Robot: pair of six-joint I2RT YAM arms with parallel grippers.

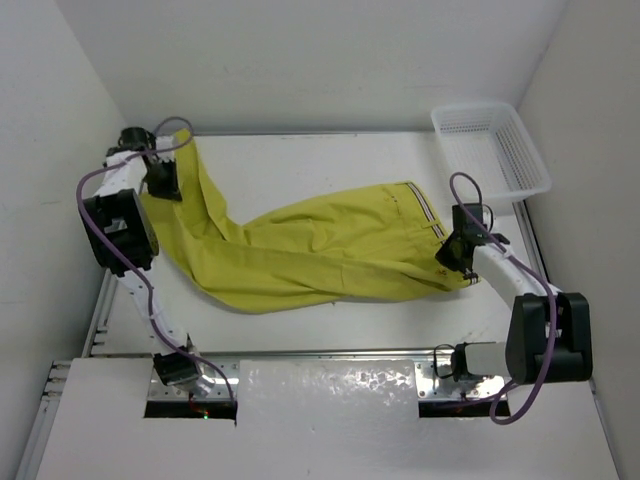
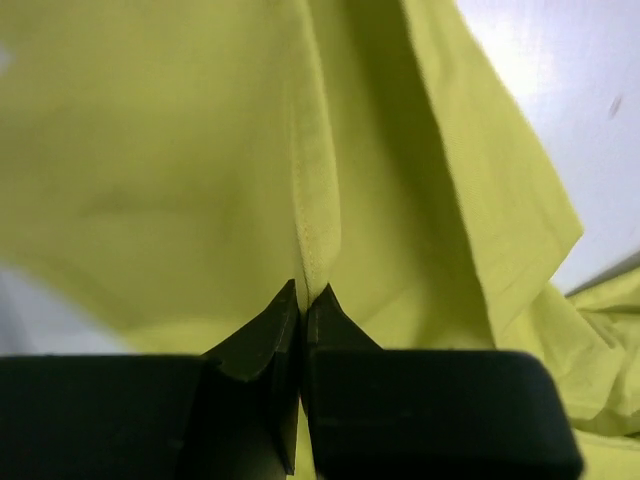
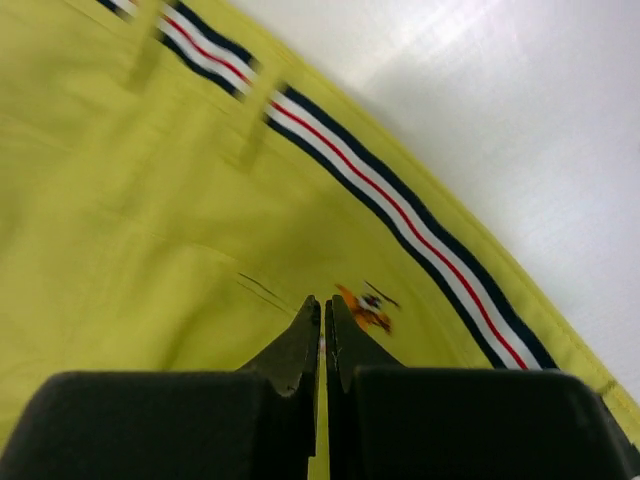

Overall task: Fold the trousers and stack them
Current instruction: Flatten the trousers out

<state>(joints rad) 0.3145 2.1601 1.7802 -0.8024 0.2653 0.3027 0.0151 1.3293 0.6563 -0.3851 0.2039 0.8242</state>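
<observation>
At the far left of the white table [image 1: 300, 165], our black two-finger left gripper [image 1: 163, 180] sits on the leg end of the long mustard yellow-green cloth trousers [image 1: 320, 250]. In the left wrist view its jaws are pressed together on a narrow stitched ridge of cloth that rises from the fingertips [image 2: 303, 292]. The bite looks shallow to us, so the first risk is here. If we lift or swing quickly, the thin edge could slide out and the leg would drop back in a heap.

Across the middle, the trousers lie flat but bent, with the legs running from the far left corner down and then across to the right. The legs overlap unevenly. If we carry one end over the other now, we think the fold could trap a twist or a wrinkle and come out crooked.

At the right, our black right gripper [image 1: 455, 250] pinches the waist end, jaws shut on the cloth just inside the dark, white and red striped waistband trim [image 3: 400, 215]. We cannot tell how many layers it holds. If it has only the top one, the lower layer could lag and open the waist.

The white plastic mesh basket [image 1: 490, 150] stands near that arm, at the far right corner. A wide swing could knock it.
</observation>
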